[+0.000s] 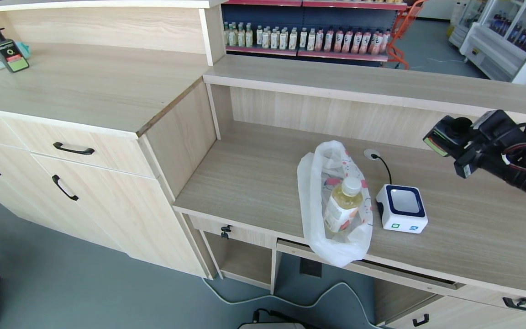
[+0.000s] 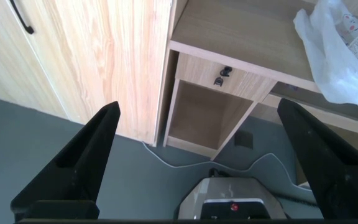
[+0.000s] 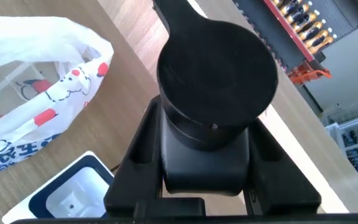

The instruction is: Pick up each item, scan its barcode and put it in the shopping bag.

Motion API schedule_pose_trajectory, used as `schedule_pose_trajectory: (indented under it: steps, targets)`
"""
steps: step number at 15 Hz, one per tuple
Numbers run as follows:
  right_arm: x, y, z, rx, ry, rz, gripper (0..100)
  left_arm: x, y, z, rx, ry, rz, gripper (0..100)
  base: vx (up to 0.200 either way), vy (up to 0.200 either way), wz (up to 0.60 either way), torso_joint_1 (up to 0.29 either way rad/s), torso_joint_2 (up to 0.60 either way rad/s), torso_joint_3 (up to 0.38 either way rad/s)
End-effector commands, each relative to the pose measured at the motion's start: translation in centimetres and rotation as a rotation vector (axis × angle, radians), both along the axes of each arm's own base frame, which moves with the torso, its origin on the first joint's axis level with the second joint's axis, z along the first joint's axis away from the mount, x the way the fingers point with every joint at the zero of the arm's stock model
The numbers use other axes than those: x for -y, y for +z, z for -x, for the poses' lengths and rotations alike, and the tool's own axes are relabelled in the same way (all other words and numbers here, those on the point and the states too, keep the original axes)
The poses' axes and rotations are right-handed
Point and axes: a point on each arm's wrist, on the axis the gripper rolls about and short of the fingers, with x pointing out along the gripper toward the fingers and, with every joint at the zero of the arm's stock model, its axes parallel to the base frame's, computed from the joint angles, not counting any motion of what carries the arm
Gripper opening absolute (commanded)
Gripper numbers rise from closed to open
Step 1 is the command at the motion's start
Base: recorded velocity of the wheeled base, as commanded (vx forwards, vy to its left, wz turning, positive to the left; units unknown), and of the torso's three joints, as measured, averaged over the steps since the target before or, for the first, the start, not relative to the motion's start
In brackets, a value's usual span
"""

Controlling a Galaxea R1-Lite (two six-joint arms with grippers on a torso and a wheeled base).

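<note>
- Near the middle of the head view, a white plastic shopping bag (image 1: 309, 192) lies on the wooden counter (image 1: 254, 173). It is thin and crinkly, with little red and black pictures on it. Its open mouth points up, and its lower end hangs a bit over the front edge.
- Inside the bag lies a bottle (image 1: 341, 208) of yellow drink. It has a white cap and a white label with red spots.
- Just right of the bag sits a scanner (image 1: 402, 208). It is a small white box with a dark blue frame around a shiny square top. A thin black cable (image 1: 385, 167) runs from it to a round hole in the counter.
- At the right of the frame, up above the counter, the right gripper (image 1: 460, 142) is clamped on a black pump bottle (image 1: 443, 133). The bottle has a flat round top and a strip of green and red on its side.
- The left gripper (image 2: 199, 104) hangs over the grey floor by the counter's front, its two black fingers (image 2: 82, 155) wide apart, holding nothing.
</note>
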Motion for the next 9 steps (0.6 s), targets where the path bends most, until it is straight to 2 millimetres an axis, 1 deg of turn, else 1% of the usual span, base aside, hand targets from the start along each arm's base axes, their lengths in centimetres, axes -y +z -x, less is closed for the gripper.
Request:
schedule_pose_trajectory:
  steps: [1,2,3,5,6,8,9]
  targets:
    - [-0.9,-0.3,-0.6,-0.008,0.032,-0.004,0,0.0,0.0,0.0,0.0,0.0,0.0,100,0.0,0.0,0.6,0.002,0.01,0.002]
    - [-1.0,-0.4,-0.7,-0.013,0.038,-0.012,0,0.0,0.0,0.0,0.0,0.0,0.0,100,0.0,0.0,0.6,0.012,0.0,0.007]
    - [-1.9,-0.8,-1.1,-0.03,0.068,-0.027,0,0.0,0.0,0.0,0.0,0.0,0.0,100,0.0,0.0,0.0,0.0,0.0,0.0]
    - [-2.1,-1.3,-1.5,-0.057,0.082,-0.076,0,0.0,0.0,0.0,0.0,0.0,0.0,100,0.0,0.0,0.0,0.0,0.0,0.0]
    - [-2.3,-2.1,-2.1,-0.108,0.099,-0.163,0,0.0,0.0,0.0,0.0,0.0,0.0,100,0.0,0.0,0.0,0.0,0.0,0.0]
    - [-2.4,-3.6,-3.1,-0.181,0.108,-0.247,0,0.0,0.0,0.0,0.0,0.0,0.0,100,0.0,0.0,0.0,0.0,0.0,0.0]
    - [-2.5,-4.9,-3.7,-0.23,0.11,-0.282,0,0.0,0.0,0.0,0.0,0.0,0.0,100,0.0,0.0,0.0,0.0,0.0,0.0]
